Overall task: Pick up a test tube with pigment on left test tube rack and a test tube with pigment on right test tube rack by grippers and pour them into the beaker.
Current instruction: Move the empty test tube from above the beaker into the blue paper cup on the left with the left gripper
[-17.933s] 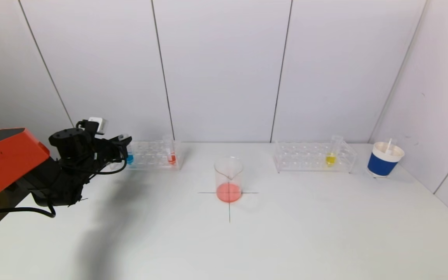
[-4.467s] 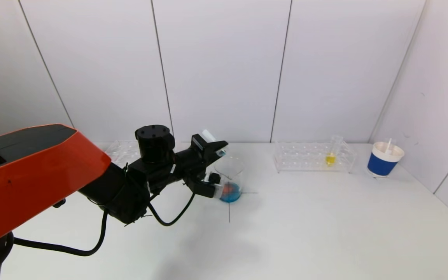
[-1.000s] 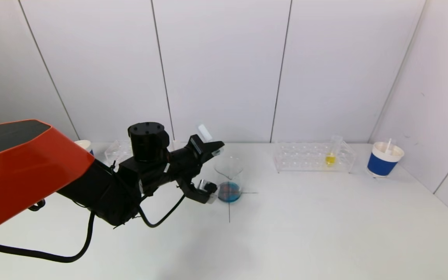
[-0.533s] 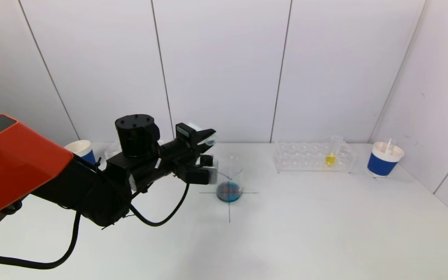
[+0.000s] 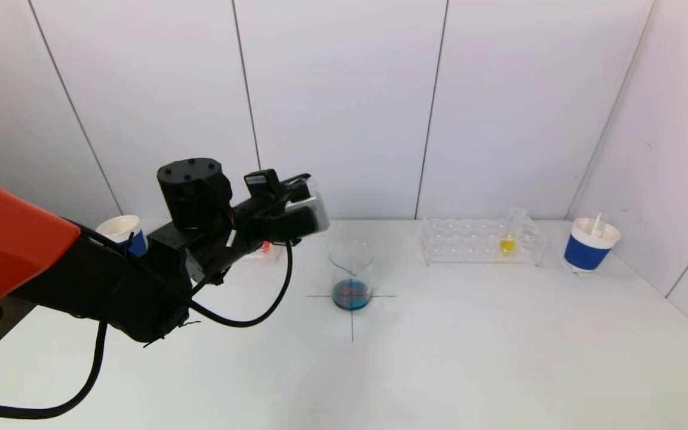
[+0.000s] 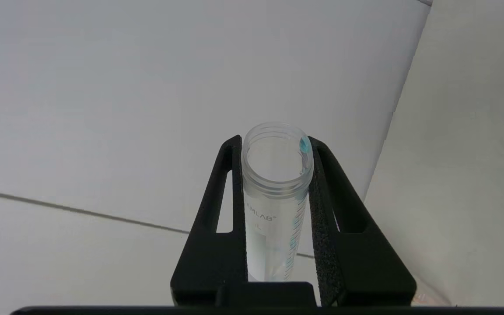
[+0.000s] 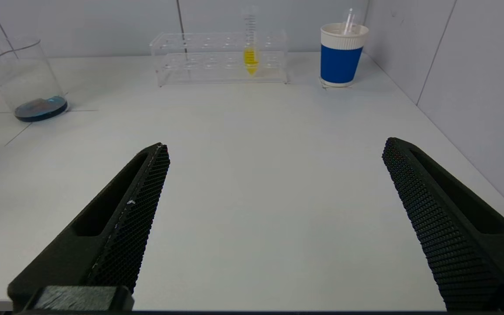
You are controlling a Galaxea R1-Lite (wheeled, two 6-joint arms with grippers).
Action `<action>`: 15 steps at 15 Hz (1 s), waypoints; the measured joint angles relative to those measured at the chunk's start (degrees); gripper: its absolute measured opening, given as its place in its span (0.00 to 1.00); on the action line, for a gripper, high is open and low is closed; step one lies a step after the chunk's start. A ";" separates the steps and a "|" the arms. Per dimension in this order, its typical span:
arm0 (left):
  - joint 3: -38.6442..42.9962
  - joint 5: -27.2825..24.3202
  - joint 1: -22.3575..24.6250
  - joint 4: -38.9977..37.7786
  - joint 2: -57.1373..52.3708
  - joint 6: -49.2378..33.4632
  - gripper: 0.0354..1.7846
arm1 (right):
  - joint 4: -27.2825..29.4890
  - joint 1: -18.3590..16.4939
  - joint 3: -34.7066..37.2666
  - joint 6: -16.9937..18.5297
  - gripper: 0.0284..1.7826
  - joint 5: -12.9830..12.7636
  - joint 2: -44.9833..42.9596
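A: What has moved since half a second ago?

B: The left arm [image 5: 111, 280] has gone up and back toward the left side. Its left gripper [image 5: 305, 206] was just beside the beaker rim, and now it hangs higher, above the table [image 5: 439, 358] and to the left of the beaker [image 5: 351, 275].

A: What does this gripper hold?

B: Its two fingers [image 6: 328, 218] are pressed on a clear test tube [image 6: 276, 197]. The tube looks almost empty. Only a small blue drop sits at its rim, and the open mouth points toward the wrist camera.

A: And the beaker?

B: It stands on the black cross mark in the middle of the table. At its bottom there is dark blue liquid with some red in it.

A: Where are the racks?

B: The right test tube rack [image 5: 481, 242] stands at the back wall, to the right of the beaker. One tube with yellow pigment [image 5: 508, 242] is upright in it, near its right end. The left test tube rack [image 5: 257, 251] is mostly hidden behind the arm; only a bit of red shows there.

A: And the right gripper [image 7: 274, 218]?

B: It waits low over the near part of the table, with the fingers wide apart and nothing between them.

A: Anything smaller?

B: A blue paper cup [image 5: 593, 245] stands at the far right, and another cup [image 5: 123, 234] at the far left.
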 joint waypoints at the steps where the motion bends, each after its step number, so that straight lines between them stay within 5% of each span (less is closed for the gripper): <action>1: -0.52 1.24 0.02 0.01 -0.18 -2.55 0.23 | 0.02 0.00 0.00 0.00 0.99 0.00 0.00; 15: -10.53 31.31 0.94 9.11 -4.35 -31.34 0.23 | 0.00 0.00 0.00 -0.02 0.99 0.01 0.00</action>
